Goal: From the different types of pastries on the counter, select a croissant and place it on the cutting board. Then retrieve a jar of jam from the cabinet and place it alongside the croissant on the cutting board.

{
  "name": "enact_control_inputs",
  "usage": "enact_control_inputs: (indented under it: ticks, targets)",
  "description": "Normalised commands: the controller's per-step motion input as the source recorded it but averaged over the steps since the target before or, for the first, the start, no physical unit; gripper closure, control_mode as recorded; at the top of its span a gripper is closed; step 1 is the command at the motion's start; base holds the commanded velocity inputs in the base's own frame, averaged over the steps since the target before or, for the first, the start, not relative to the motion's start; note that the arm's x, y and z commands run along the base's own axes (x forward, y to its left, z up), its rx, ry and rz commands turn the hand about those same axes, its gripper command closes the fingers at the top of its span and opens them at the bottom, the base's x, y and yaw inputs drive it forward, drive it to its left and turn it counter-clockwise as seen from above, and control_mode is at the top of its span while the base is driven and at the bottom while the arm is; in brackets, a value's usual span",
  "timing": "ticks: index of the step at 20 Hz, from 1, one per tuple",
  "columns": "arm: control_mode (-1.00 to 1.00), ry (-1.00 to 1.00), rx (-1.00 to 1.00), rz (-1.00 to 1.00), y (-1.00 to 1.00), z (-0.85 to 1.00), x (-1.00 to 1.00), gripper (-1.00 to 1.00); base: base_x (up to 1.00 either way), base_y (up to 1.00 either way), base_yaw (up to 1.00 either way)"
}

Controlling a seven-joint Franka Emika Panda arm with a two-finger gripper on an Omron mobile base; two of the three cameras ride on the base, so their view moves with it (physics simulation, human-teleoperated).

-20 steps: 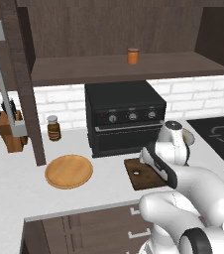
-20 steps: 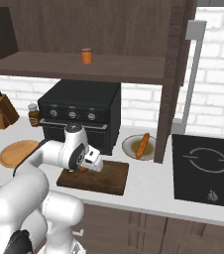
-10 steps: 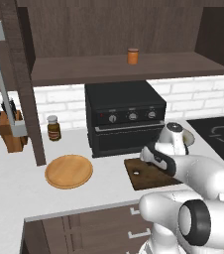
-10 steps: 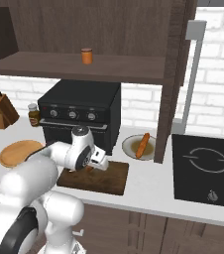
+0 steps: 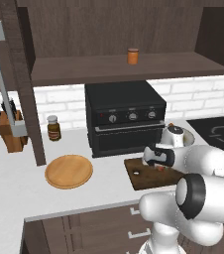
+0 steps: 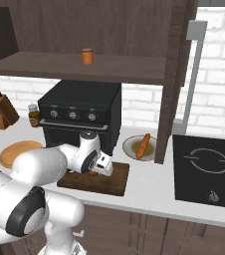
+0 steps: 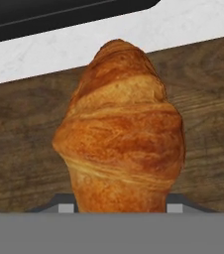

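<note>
A white robot arm reaches low over the cutting board (image 5: 142, 179), its gripper (image 7: 118, 208) pinching the croissant (image 7: 120, 134) from both sides. In the hand view the golden-brown pastry stands between the two dark finger tips, its pointed end aimed toward the black oven (image 7: 59, 12), with the dark wood grain of the board directly behind it — whether it already touches the board cannot be told from this angle.

In the right base view the gripper (image 6: 95, 172) sits over the middle of the board (image 6: 115, 183), a sliver of orange just visible beneath it. The board lies on the pale counter (image 5: 15, 178) in front of the oven (image 5: 124, 116), with its small hole near the corner closest to the round wooden plate (image 5: 68, 171).

The jar of jam (image 5: 133, 55) stands upright on the open shelf of the dark wood cabinet (image 5: 84, 30), above the oven and well apart from the arm. The longer thin loaf (image 6: 143, 144) rests in a pale dish (image 6: 128, 147) beside the board. A dark jar with a yellow label (image 5: 54, 129) and a knife block (image 5: 9, 130) stand at the counter's far side — near the brick wall.
</note>
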Motion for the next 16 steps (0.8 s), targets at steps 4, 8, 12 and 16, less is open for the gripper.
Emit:
enact_control_inputs:
  ticks: [4, 8, 12, 16]
  targets:
    - [-1.00, 0.00, 0.00, 0.00, 0.00, -0.14, 0.00, -1.00, 0.00, 0.00, 0.00]
    - [-1.00, 0.00, 0.00, 0.00, 0.00, -0.08, -0.10, -1.00, 0.00, 0.00, 0.00]
    - [-1.00, 0.00, 0.00, 0.00, 0.00, -0.03, -0.25, -1.00, 0.00, 0.00, 0.00]
    - [-1.00, -0.05, 0.00, 0.00, 0.00, 0.05, -0.38, -1.00, 0.00, 0.00, 0.00]
